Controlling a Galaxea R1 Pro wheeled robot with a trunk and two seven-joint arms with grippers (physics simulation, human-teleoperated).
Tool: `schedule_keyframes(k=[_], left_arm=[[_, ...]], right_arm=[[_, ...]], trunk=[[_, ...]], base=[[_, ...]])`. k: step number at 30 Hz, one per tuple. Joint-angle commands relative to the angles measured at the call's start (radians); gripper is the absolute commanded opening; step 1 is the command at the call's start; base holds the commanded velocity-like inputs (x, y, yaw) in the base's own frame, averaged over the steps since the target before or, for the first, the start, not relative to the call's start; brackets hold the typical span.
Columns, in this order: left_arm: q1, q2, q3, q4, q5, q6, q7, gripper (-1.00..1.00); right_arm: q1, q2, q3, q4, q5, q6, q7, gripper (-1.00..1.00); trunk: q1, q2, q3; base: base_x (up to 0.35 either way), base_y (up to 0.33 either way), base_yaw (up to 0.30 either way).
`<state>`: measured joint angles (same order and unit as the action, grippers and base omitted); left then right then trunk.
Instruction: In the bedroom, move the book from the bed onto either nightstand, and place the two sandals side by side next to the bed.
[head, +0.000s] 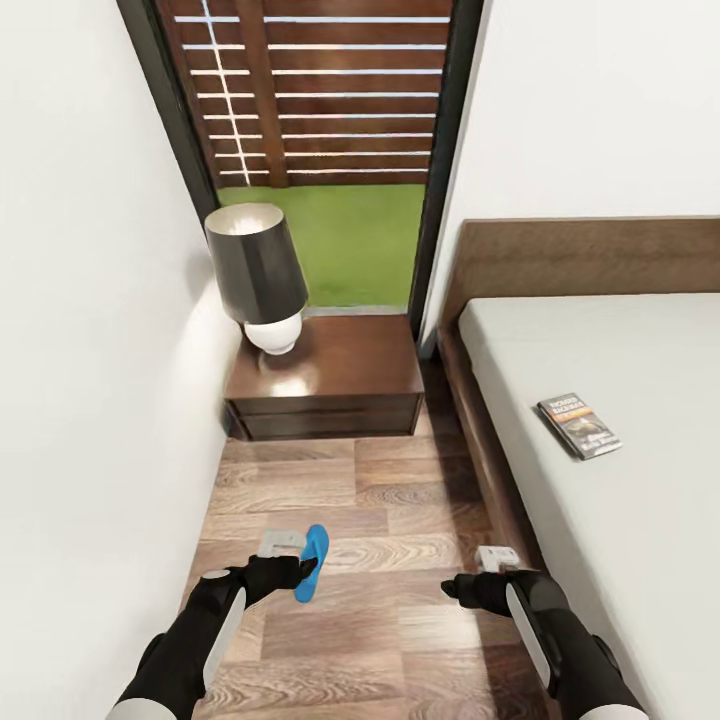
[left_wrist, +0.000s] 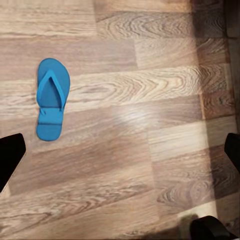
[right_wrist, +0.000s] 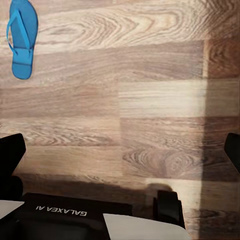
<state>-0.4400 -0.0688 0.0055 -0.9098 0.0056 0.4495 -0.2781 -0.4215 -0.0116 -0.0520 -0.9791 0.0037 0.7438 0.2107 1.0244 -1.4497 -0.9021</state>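
Blue sandal flat on floor, just ahead of left gripper; looks light, bendy; best pinched at edge. Both claws probably released, right gripper too.

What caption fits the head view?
Both open grippers hover over wood floor; sandal lies by left gripper, book on bed, lamp on nightstand.

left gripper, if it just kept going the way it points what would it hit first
Most likely bare wood floor. The left gripper points down at the planks, its jaws spread wide with nothing between them. The blue sandal lies flat off to one side of that line, so it would probably be missed, though depth is hard to judge.
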Motion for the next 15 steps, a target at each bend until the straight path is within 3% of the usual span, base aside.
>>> schedule_keyframes(k=[1, 6, 11, 15], left_arm=[[0.000, 0.000, 0.001, -0.001, 0.001, 0.007, -0.003, 1.00], [0.000, 0.000, 0.001, -0.001, 0.001, 0.006, -0.003, 1.00], [0.000, 0.000, 0.001, -0.001, 0.001, 0.006, -0.003, 1.00], [0.000, 0.000, 0.001, -0.001, 0.001, 0.006, -0.004, 1.00]], right_arm=[[0.000, 0.000, -0.002, -0.001, 0.000, 0.005, 0.004, 1.00], [0.000, -0.008, -0.006, -0.003, -0.006, 0.005, 0.006, 1.00], [0.000, -0.058, -0.010, -0.008, -0.027, 0.005, 0.032, 1.00], [-0.001, -0.108, -0.012, -0.010, -0.124, 0.005, 0.170, 1.00]], trunk=[[0.001, 0.000, -0.001], [0.001, 0.000, -0.001], [0.001, 0.000, -0.001], [0.001, 0.000, -0.001]], base=[[0.315, 0.000, 0.000], [0.309, 0.000, 0.000], [0.251, 0.000, 0.000], [0.100, 0.000, 0.000]])
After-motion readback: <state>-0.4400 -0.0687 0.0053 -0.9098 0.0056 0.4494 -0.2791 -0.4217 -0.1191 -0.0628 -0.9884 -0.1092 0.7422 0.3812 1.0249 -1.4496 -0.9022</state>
